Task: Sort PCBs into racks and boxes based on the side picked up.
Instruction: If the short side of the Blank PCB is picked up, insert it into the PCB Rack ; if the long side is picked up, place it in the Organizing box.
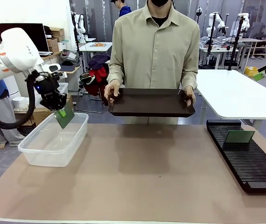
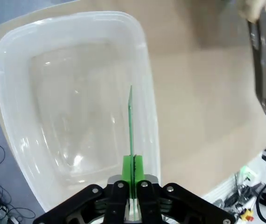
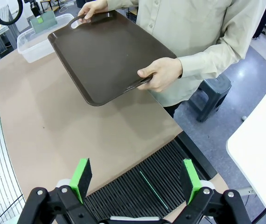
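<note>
One green PCB (image 1: 65,117) hangs tilted above the clear box (image 1: 53,144); another (image 1: 238,136) stands in the black rack (image 1: 249,161).

The box (image 1: 53,140) is looking like clear, shiny plastic. The green board (image 2: 130,121) is looking thin and dull. The rack (image 1: 245,156) is showing black ribs. The tray (image 3: 105,51) is gleaming, smooth and dark brown. The worktop (image 1: 137,182) is looking matt brown.
</note>
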Robot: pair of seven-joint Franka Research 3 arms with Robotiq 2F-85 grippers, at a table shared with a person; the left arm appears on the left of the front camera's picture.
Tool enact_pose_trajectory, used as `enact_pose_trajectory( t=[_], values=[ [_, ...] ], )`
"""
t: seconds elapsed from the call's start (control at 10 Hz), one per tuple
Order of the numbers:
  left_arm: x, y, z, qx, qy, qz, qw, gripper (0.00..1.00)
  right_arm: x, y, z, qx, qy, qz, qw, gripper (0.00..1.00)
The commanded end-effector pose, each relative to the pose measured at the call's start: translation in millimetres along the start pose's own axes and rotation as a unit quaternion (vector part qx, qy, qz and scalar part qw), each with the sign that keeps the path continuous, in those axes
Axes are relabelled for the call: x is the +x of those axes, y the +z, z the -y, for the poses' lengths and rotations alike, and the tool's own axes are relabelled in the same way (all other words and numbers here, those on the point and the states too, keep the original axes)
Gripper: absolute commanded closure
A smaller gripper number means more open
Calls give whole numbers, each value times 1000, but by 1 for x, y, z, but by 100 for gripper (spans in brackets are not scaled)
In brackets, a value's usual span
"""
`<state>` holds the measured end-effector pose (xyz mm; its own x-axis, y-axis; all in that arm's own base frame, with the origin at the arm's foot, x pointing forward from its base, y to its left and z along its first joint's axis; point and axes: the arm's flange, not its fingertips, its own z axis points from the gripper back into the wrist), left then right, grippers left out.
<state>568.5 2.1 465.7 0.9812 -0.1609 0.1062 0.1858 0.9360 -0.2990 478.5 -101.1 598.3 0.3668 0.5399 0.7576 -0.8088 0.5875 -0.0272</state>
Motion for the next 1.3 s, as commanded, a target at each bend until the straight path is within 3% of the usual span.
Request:
enact_pose_trajectory(
  t=[0.0, 0.5, 0.6, 1.2],
  values=[
    [-10, -19, 4, 17, 27, 12, 999, 97, 1, -3, 0, 0, 0, -2, 1000, 0],
    [-9, -60, -17, -42, 85, 5, 995, 97, 1, -3, 0, 0, 0, -2, 1000, 0],
    [-15, -56, -13, -17, 48, -14, 999, 97, 1, -3, 0, 0, 0, -2, 1000, 0],
    [-12, -61, -17, -26, 49, -13, 998, 97, 1, -3, 0, 0, 0, -2, 1000, 0]
  ],
)
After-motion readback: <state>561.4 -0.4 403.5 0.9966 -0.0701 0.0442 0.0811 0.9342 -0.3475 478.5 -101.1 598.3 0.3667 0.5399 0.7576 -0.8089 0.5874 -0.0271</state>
